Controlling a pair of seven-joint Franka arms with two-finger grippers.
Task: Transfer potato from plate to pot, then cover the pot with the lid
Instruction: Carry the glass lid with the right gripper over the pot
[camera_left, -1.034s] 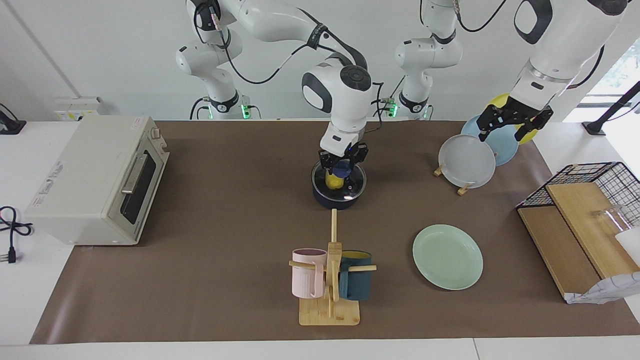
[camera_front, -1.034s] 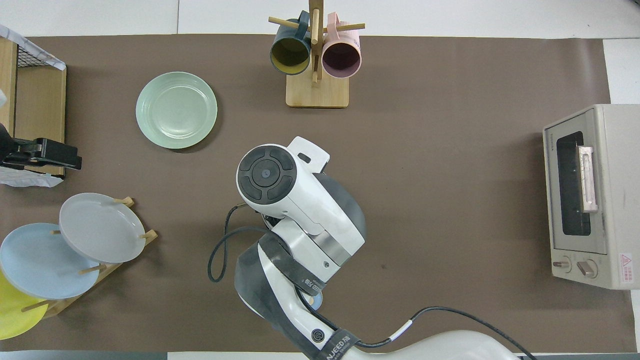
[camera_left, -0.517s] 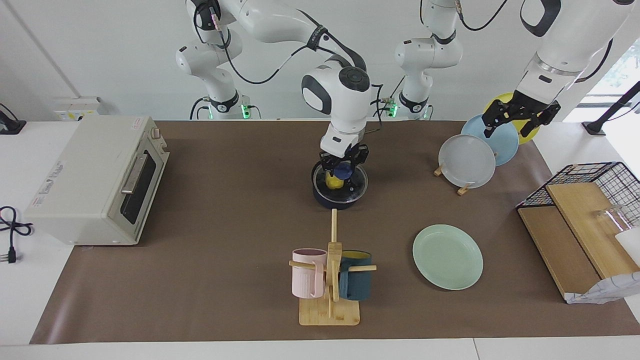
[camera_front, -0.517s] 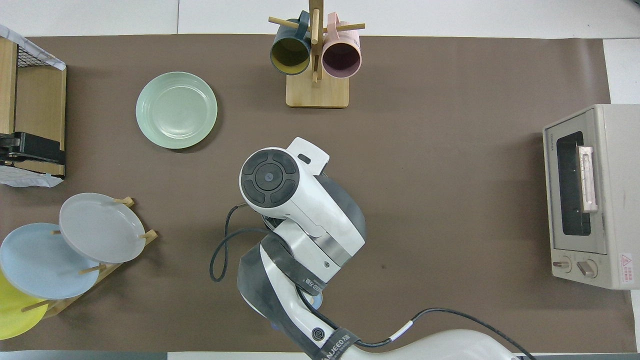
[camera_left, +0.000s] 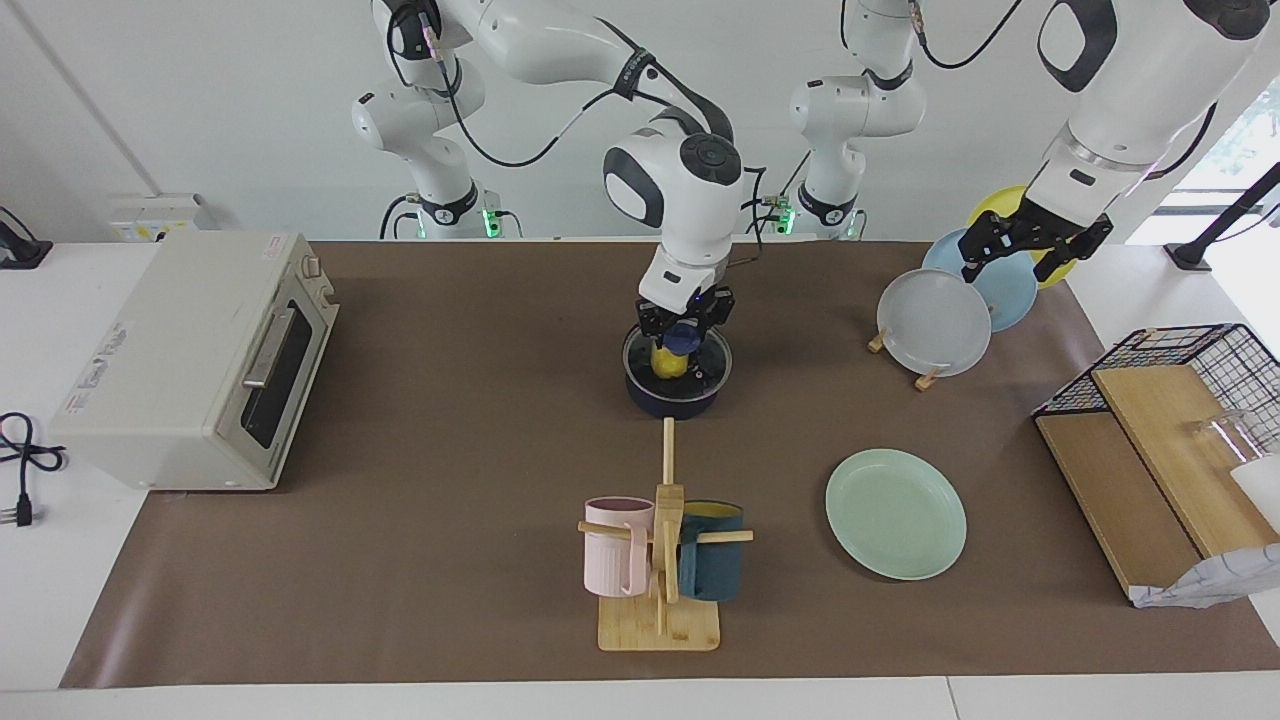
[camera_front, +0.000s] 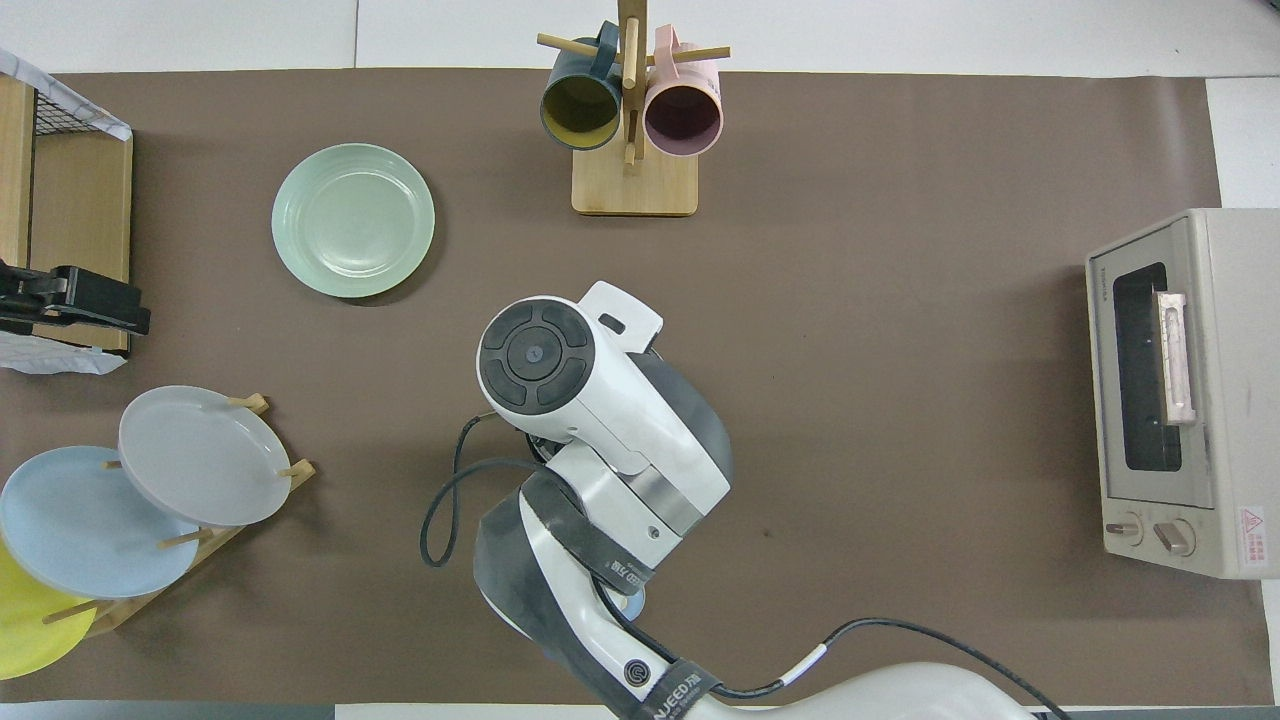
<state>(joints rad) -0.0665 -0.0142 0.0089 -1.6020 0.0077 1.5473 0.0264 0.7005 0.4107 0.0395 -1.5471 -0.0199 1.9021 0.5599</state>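
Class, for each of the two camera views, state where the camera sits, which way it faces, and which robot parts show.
Facing view: high across the table, looking at both arms; right claw at the lid on the pot.
Overhead view: above the robots' end, looking steeply down; the right arm hides the pot.
Both share the plate, half a turn apart.
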